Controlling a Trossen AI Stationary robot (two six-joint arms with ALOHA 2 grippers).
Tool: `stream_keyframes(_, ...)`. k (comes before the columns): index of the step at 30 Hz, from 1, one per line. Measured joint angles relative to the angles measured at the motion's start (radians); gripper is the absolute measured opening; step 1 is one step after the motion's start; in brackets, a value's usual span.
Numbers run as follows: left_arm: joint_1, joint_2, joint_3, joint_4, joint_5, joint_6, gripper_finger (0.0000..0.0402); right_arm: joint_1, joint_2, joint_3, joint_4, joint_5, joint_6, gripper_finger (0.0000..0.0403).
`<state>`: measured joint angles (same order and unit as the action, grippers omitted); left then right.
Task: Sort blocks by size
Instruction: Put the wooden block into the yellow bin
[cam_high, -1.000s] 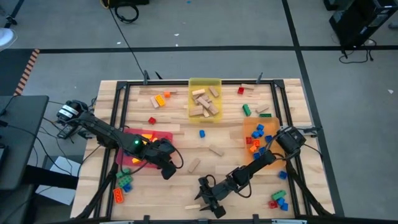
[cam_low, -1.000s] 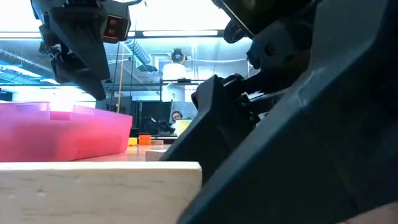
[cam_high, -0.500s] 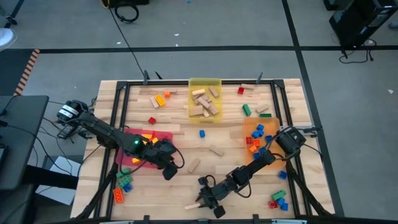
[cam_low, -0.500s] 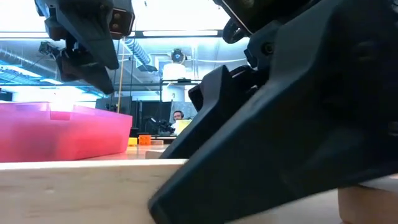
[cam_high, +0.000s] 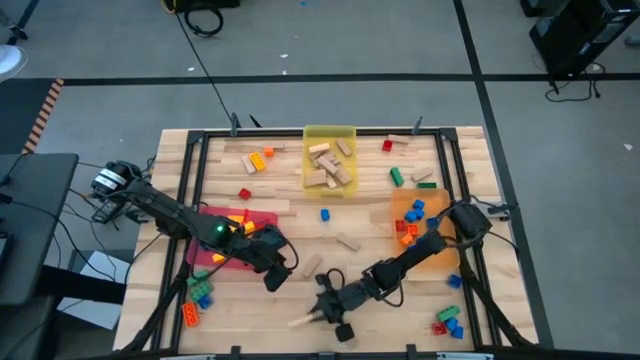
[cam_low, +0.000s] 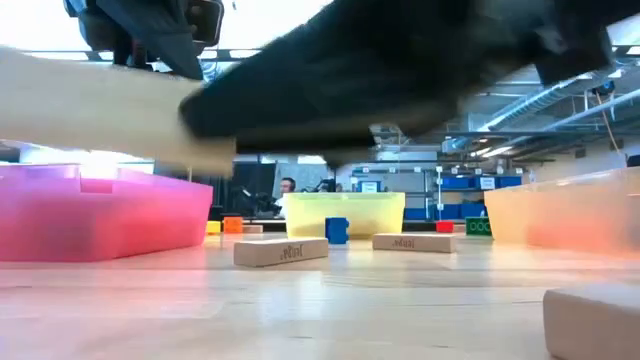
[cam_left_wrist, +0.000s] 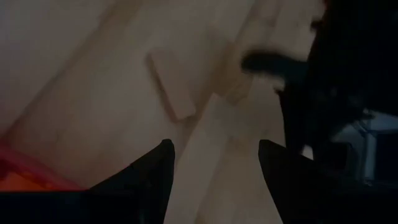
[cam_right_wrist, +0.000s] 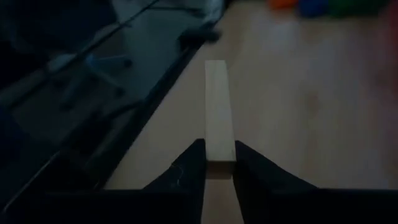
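The right gripper fingers clamp one long wooden block, lifted above the desk near its front edge. The left gripper fingers stand open beside the red tray. One yellow tray holds several wooden blocks. Block markings are unreadable.

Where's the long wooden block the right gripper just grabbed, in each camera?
High: long wooden block at the near edge, in the right gripper.
Low: blurred tan bar, upper left.
Left wrist: cannot tell.
Right wrist: between the fingers.
Shared landmark: red tray.
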<state>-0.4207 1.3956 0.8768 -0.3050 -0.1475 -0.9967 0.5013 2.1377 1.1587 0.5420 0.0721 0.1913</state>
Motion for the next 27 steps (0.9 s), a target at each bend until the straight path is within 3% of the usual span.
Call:
stream_keyframes(5,0.041,-0.003,0.0,-0.011,0.12,0.017,0.0241,-0.053,-0.122,0.0,-0.156,0.104,0.001,0.008)
stream_keyframes(11,0.134,-0.011,0.0,-0.008,0.262,0.157,0.0241,-0.137,-0.27,0.0,-0.337,0.153,0.096,0.0068)
stream_keyframes(17,0.254,-0.11,-0.001,-0.022,0.258,0.287,0.0241,-0.21,-0.354,0.002,-0.47,0.175,0.193,0.0077)
stream_keyframes(22,0.358,-0.248,0.0,-0.035,0.292,0.385,0.0241,-0.255,-0.371,-0.001,-0.512,0.221,0.166,0.0075)
stream_keyframes(27,0.455,-0.366,0.001,-0.053,0.221,0.466,0.0241,-0.323,-0.4,0.0,-0.543,0.203,0.145,0.0075)
